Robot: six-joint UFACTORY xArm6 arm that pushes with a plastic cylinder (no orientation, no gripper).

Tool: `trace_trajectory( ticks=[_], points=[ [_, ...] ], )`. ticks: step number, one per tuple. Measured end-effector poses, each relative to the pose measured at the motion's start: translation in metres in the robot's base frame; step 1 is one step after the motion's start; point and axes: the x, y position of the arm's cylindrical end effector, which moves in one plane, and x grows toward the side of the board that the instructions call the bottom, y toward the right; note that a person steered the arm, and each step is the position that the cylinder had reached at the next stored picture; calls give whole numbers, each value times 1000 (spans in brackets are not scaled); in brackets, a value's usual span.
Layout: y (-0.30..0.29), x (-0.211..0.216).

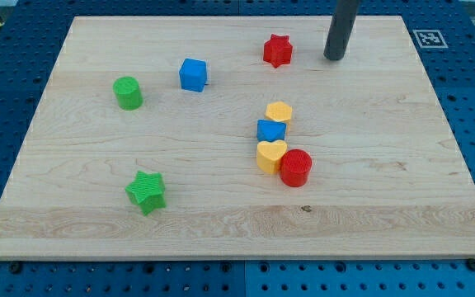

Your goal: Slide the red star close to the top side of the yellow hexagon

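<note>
The red star [277,50] lies near the view's top, right of centre. The yellow hexagon [279,111] sits lower, near the board's middle, about a block and a half below the star, with bare wood between them. My tip [334,58] stands on the board to the right of the red star, a short gap away, at about its height in the view. It touches no block.
Directly below the yellow hexagon a blue block [270,130] touches it, then a yellow heart [270,155] and a red cylinder [296,167]. A blue cube [193,74], a green cylinder [128,92] and a green star [147,192] lie to the left. The wooden board [386,165] rests on a blue pegboard.
</note>
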Motion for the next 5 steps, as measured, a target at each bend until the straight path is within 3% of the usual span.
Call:
trace_trajectory(
  ticks=[3,5],
  points=[
    [-57,-57],
    [-78,-47]
  ],
)
